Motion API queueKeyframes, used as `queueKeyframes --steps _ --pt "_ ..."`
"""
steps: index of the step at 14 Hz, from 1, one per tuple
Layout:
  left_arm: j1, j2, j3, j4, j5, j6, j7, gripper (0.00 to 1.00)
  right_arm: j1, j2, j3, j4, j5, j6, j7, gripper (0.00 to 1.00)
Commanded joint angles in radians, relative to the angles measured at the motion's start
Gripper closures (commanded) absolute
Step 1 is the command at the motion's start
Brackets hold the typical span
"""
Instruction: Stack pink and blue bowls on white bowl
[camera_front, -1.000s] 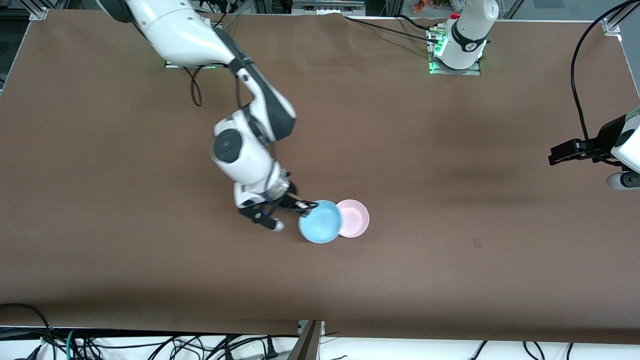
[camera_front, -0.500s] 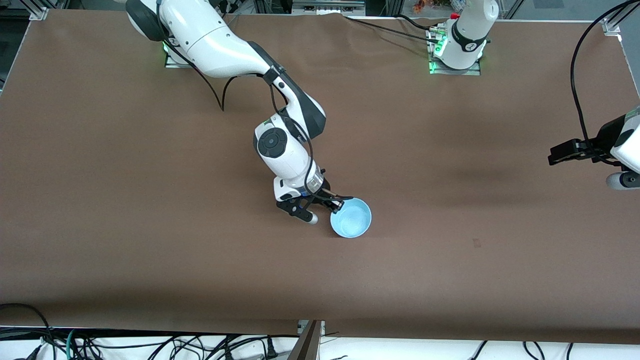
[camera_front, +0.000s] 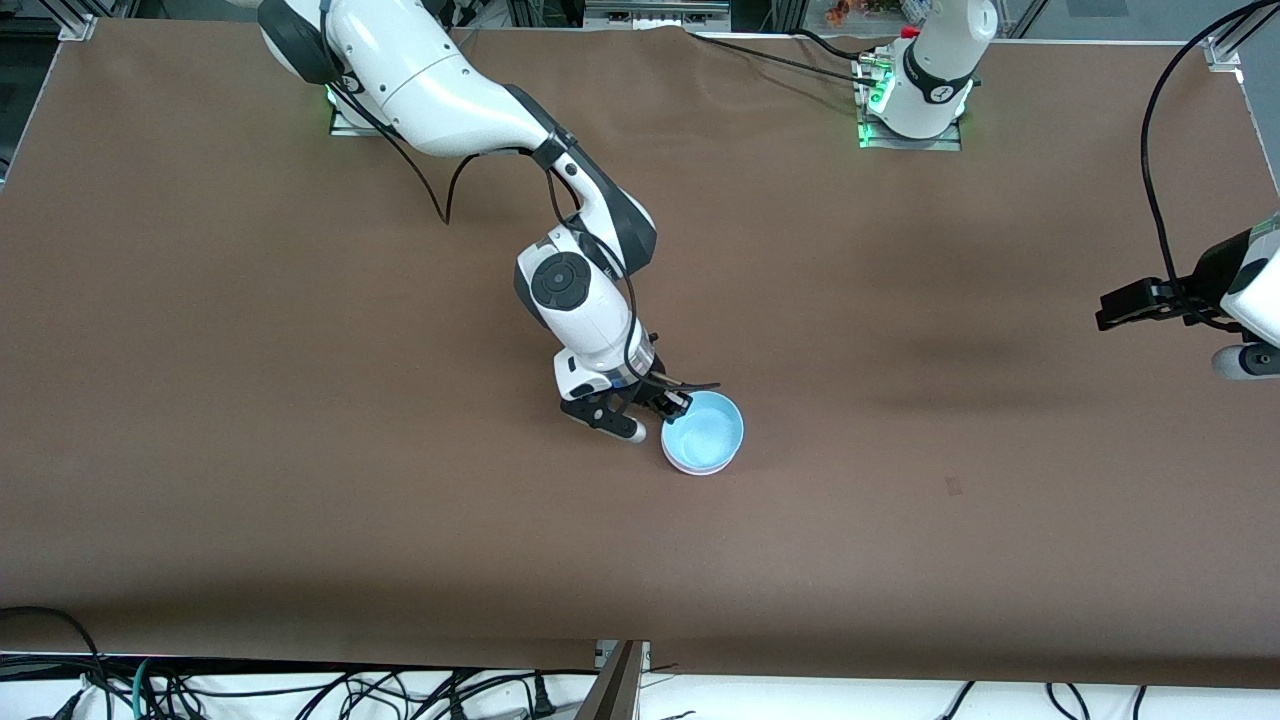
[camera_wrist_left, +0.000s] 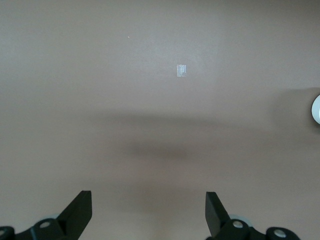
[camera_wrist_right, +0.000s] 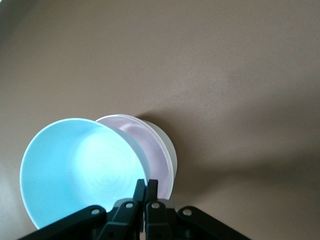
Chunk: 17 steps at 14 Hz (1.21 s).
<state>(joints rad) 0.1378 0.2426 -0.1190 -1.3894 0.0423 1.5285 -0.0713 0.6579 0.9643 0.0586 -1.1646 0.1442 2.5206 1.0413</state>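
Right gripper (camera_front: 672, 404), fingers clamped together on the rim of the blue bowl (camera_front: 705, 431), over mid-table. Nested beneath: pink bowl (camera_wrist_right: 156, 150), then white bowl (camera_wrist_right: 167, 142), resting on the brown table (camera_front: 300, 450). Left gripper (camera_wrist_left: 147, 212) waiting, fingers apart, over the left arm's end of the table.

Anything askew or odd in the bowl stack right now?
Yes: the blue bowl, pinched at its rim by the right gripper, sits tilted in the pink bowl, not nested flat. The white bowl lies beneath. The left gripper waits open at the left arm's end.
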Motion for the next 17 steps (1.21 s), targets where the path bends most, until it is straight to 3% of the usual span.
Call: queueKeyframes --steps 1,6,15,17 --pt "-0.003 -0.006 0.002 -0.002 -0.007 -0.008 0.016 0.00 0.009 0.017 -0.011 0.028 -0.018 -0.017 0.017 1.00" --pt "-0.003 -0.006 0.002 -0.002 -0.007 -0.008 0.016 0.00 0.009 0.033 -0.011 0.028 -0.063 -0.019 0.017 1.00" --pt "-0.007 0.001 0.001 0.000 -0.007 -0.008 0.015 0.00 0.009 0.037 -0.011 0.028 -0.066 -0.019 0.017 1.00" --pt "-0.004 0.001 0.001 -0.002 -0.007 -0.008 0.016 0.00 0.011 0.036 -0.011 0.028 -0.064 -0.026 0.019 0.78"
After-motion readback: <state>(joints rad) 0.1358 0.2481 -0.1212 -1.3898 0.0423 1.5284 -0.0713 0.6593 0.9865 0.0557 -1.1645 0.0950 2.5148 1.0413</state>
